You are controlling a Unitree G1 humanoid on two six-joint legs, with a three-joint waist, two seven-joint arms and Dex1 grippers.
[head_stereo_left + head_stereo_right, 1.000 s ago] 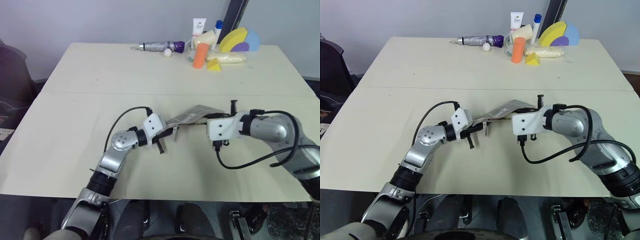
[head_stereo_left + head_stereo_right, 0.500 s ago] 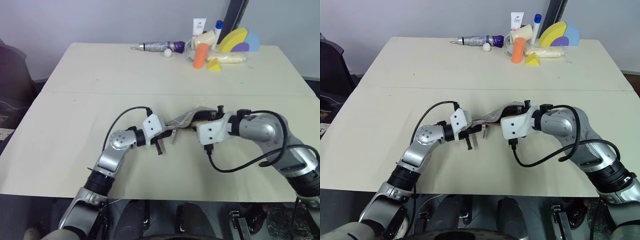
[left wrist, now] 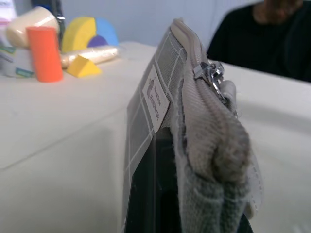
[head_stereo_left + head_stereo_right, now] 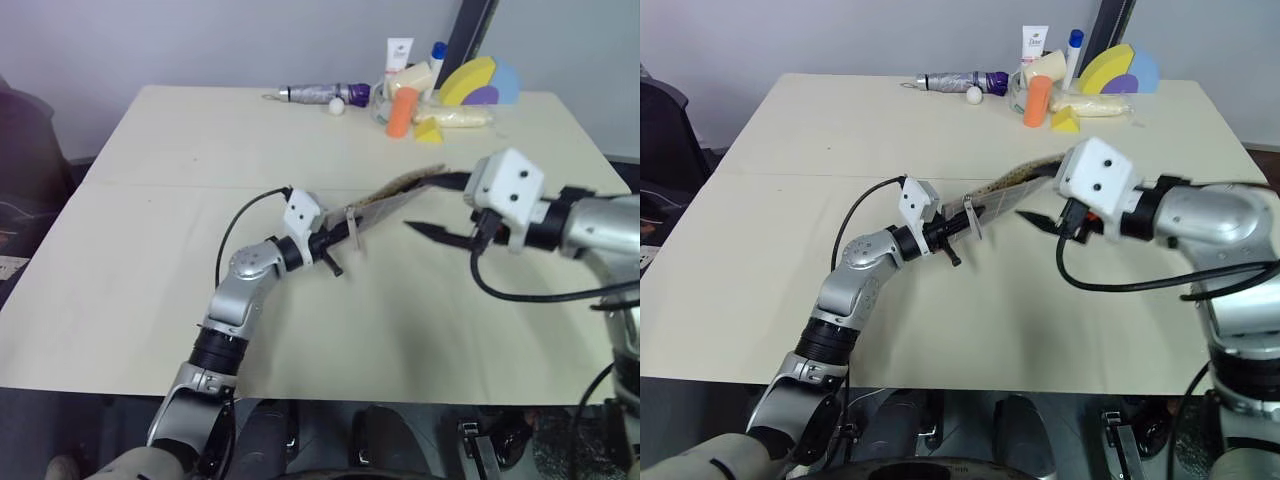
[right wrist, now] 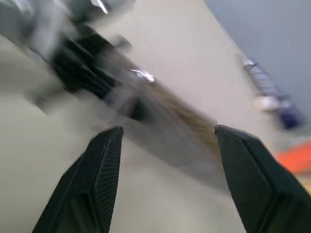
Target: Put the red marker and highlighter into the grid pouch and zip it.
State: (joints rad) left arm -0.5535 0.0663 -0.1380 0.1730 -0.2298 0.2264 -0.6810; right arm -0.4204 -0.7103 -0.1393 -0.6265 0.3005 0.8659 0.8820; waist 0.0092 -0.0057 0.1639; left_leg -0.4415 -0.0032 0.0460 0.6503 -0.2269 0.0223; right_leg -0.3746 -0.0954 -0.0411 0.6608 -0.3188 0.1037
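Left gripper (image 4: 335, 243) clamped on the grid pouch (image 4: 390, 200), holding it clear of the table (image 4: 150, 250). Right gripper (image 4: 440, 208) spread, empty, at the pouch's 3 o'clock. Zip (image 3: 210, 74) doesn't look fully closed; marker and highlighter likely inside. Probably zipping and set-down left.

table (image 4: 150, 260): pale cream, seam across | wall (image 4: 200, 40): plain grey-blue | chair (image 4: 25, 140): dark, table's left

A lab-like test room: a plain cream table (image 4: 150, 240) with assorted props, against a bare grey wall (image 4: 200, 40).
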